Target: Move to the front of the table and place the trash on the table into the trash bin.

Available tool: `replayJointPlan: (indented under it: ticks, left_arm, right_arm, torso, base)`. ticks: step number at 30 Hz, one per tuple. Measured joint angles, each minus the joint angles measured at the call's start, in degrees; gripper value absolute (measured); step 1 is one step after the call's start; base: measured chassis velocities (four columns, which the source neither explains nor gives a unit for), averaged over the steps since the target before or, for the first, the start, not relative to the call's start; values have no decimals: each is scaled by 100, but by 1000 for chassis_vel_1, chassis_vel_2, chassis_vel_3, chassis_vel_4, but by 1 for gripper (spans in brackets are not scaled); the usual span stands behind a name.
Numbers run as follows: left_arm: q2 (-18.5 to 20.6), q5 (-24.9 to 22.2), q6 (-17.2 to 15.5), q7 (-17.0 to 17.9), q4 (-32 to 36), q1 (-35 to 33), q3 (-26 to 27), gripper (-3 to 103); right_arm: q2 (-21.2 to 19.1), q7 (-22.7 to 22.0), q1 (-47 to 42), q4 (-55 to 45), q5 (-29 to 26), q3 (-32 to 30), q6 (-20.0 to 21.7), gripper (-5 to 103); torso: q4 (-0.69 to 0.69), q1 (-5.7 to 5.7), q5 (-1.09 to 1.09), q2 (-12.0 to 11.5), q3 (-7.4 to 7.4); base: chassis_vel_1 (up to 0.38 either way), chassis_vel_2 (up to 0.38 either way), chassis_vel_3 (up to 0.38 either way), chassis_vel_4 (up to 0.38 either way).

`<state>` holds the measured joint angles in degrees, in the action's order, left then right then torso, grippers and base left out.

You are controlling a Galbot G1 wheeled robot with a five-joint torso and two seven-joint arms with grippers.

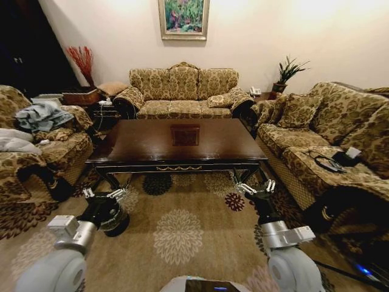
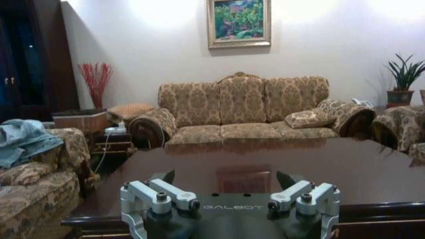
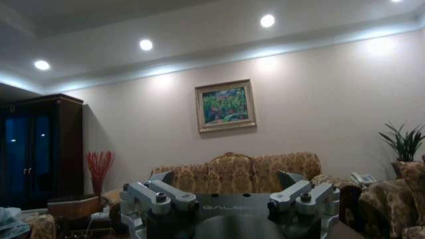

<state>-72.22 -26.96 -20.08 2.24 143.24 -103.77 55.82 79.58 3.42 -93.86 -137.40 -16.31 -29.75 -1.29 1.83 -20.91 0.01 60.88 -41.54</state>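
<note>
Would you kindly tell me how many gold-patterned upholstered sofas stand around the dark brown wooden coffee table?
3. The far gold-patterned upholstered sofa stands beyond the glossy dark brown coffee table; the left sofa and the right sofa flank it. None seems hidden.

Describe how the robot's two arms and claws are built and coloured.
Each arm ends in a rounded pale grey shell, then a silver boxy wrist block and a black housing. The left claw and right claw have silver metal linkages with black bolts and dark pointed fingertips. White GALBOT lettering marks the black palm.
</note>
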Motion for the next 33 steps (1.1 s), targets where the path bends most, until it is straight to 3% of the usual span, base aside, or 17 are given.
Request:
replayJointPlan:
  ticks: [33]
  left_arm:
    - [0,0,0,0,0,0,0,100]
  right_arm:
    - [0,0,0,0,0,0,0,100]
  torso:
    - [0,0,-1,-1,0]
  base:
    - [0,0,0,0]
